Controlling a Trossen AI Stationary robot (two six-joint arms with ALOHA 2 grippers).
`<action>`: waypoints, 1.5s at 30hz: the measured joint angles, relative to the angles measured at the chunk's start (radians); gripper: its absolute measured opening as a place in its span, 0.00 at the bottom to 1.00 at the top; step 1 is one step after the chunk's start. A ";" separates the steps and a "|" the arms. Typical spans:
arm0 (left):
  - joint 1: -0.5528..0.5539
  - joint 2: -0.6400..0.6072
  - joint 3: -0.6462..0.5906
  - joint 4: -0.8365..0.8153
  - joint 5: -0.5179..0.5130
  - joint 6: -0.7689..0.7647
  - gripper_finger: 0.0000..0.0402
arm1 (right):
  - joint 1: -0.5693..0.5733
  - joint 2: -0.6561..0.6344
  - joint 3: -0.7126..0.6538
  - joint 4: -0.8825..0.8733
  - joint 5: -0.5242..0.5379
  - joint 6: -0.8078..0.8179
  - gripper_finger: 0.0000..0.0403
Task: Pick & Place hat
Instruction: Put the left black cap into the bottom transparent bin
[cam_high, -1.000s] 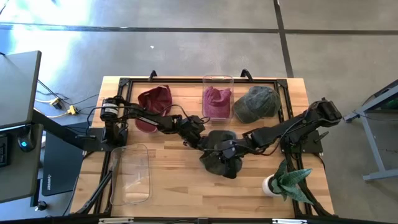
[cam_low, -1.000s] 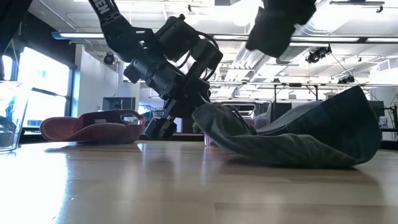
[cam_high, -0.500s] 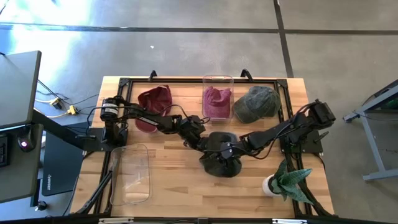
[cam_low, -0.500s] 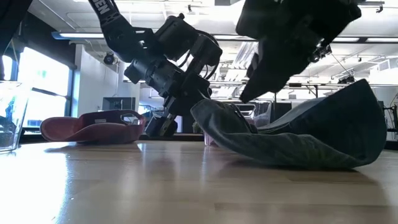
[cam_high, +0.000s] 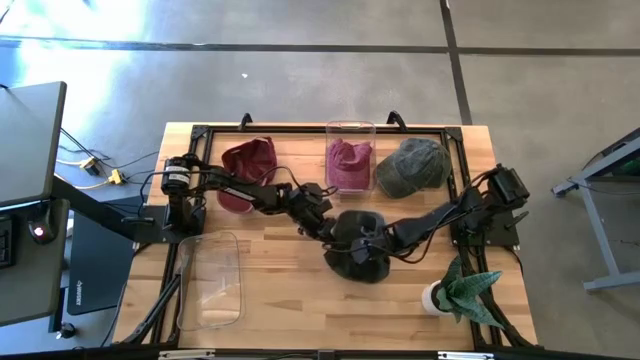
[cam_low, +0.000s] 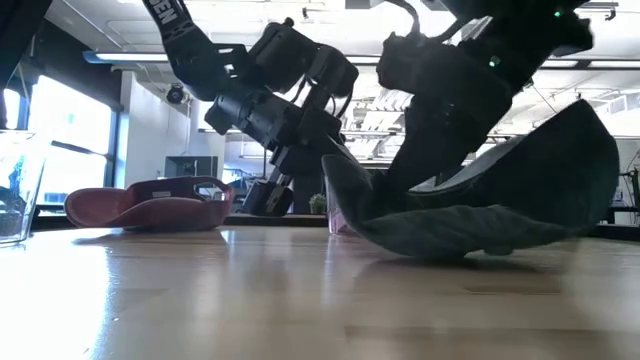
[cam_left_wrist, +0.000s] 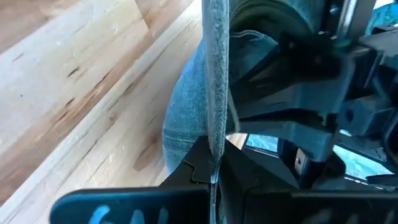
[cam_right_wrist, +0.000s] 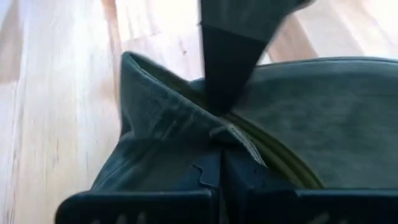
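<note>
The left (cam_high: 330, 228) gripper pinches the dark hat (cam_high: 356, 262) mid-table (cam_high: 270, 300), the shut right one presses into it; bare wood lies in front.

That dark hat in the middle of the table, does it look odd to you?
Yes. The dark grey-green fabric hat sits crumpled and tipped up, one edge lifted off the wooden table, pinched by the left gripper and pressed by the shut right gripper.
</note>
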 joint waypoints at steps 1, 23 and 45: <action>-0.002 0.000 0.000 -0.004 0.001 0.000 0.00 | 0.000 -0.005 0.001 -0.017 0.006 0.016 0.00; -0.016 0.001 0.000 -0.026 0.000 0.000 0.00 | -0.090 -0.139 0.002 -0.105 -0.506 -0.006 0.00; -0.017 0.001 0.000 -0.029 0.014 0.007 0.00 | -0.059 -0.197 0.002 -0.293 -0.295 0.170 0.00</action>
